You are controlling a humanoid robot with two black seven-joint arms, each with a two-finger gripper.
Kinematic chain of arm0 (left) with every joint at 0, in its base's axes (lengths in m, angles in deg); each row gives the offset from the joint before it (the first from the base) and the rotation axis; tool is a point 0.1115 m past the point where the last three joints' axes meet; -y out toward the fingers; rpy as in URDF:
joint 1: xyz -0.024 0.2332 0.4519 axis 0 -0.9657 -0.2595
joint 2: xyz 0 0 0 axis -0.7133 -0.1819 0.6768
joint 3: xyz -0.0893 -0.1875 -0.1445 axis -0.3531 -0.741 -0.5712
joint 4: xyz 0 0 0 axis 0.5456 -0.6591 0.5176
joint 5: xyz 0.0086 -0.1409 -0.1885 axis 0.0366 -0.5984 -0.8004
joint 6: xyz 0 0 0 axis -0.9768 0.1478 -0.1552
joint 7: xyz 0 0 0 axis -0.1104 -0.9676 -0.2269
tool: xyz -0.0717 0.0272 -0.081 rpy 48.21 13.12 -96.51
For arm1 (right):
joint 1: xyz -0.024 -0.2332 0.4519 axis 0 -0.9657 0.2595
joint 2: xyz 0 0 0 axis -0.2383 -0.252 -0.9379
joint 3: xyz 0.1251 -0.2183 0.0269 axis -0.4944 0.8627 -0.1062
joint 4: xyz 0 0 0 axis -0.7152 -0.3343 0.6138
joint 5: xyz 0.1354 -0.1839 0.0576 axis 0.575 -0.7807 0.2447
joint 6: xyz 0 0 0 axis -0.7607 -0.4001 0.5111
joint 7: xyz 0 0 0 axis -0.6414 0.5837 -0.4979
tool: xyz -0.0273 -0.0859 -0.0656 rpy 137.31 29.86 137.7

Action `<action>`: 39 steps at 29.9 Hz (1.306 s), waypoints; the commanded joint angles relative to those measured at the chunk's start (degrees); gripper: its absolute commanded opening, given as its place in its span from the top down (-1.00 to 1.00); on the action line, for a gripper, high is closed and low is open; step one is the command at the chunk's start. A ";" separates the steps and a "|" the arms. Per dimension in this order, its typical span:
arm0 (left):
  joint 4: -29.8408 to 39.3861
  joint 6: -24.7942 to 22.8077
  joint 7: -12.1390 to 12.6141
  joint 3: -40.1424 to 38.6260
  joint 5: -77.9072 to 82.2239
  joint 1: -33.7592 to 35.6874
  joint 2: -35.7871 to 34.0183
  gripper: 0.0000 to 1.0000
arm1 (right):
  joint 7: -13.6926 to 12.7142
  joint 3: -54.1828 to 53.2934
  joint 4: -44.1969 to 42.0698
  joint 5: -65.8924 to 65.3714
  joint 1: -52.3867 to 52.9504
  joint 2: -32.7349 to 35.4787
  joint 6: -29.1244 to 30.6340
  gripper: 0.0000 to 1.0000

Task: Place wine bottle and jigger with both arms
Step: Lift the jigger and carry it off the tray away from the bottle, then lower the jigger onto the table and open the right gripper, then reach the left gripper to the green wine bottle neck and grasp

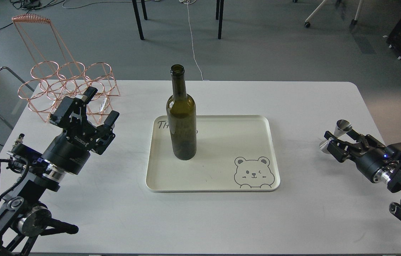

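Two grippers are working apart: the left gripper (pixel 96 107) is hanging jaws-apart, well left of the upright bottle (pixel 181 119) on the tray (pixel 271 149); the right gripper (pixel 335 141) is clamping the tilted jigger (pixel 342 126) far right.

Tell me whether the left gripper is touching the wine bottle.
Apart. In the head view the left gripper hangs open over the table, with a plain stretch of bare white table between its fingers and the wine bottle standing on the tray.

One camera only, up at the robot's head, tilted forward and down over the white desk (pixel 310 220), near enough that both arms enter from the lower corners.
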 commanded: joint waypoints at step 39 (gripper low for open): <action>15.11 0.44 -6.38 -0.18 42.77 11.24 -25.74 -0.96 | 0.00 -9.68 30.04 88.50 10.84 7.18 34.15 -0.94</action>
